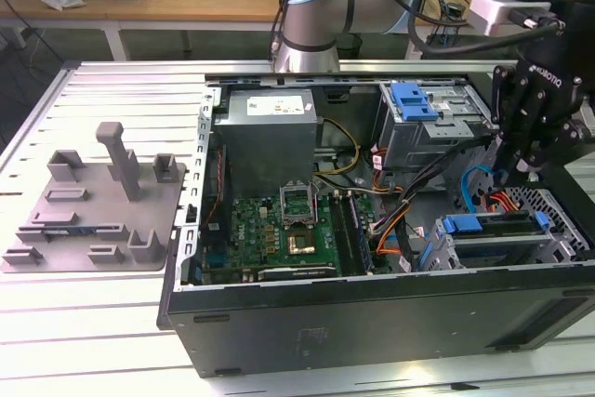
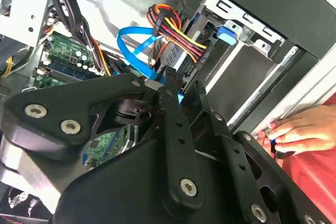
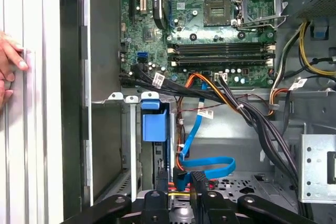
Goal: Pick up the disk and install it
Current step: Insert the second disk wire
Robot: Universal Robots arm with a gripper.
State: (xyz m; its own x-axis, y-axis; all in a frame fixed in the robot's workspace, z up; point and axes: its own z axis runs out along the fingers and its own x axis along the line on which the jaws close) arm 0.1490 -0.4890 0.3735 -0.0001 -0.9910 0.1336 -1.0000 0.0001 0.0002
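Observation:
The disk (image 1: pixel 497 226) lies in the lower drive cage at the front corner of the open computer case, its blue carrier tab (image 1: pixel 462 223) facing inward. In both wrist views the blue tab (image 3: pixel 154 121) (image 2: pixel 227 32) sits at the cage mouth. My black gripper (image 1: pixel 509 172) hangs just above and behind that cage, apart from the disk. Its fingers (image 3: pixel 161 184) stand a little apart, and a blue cable and coloured wires show through the gap. The gripper (image 3: pixel 179 184) (image 2: pixel 185 88) is open and holds nothing.
A grey fixture plate (image 1: pixel 93 202) with posts lies on the table at the exterior view's left. A second drive cage with a blue bracket (image 1: pixel 414 99) stands behind. Motherboard (image 1: pixel 279 220), looped blue cable (image 3: pixel 205 166) and wire bundles crowd the case. A person's hand (image 3: pixel 10 66) rests outside the case.

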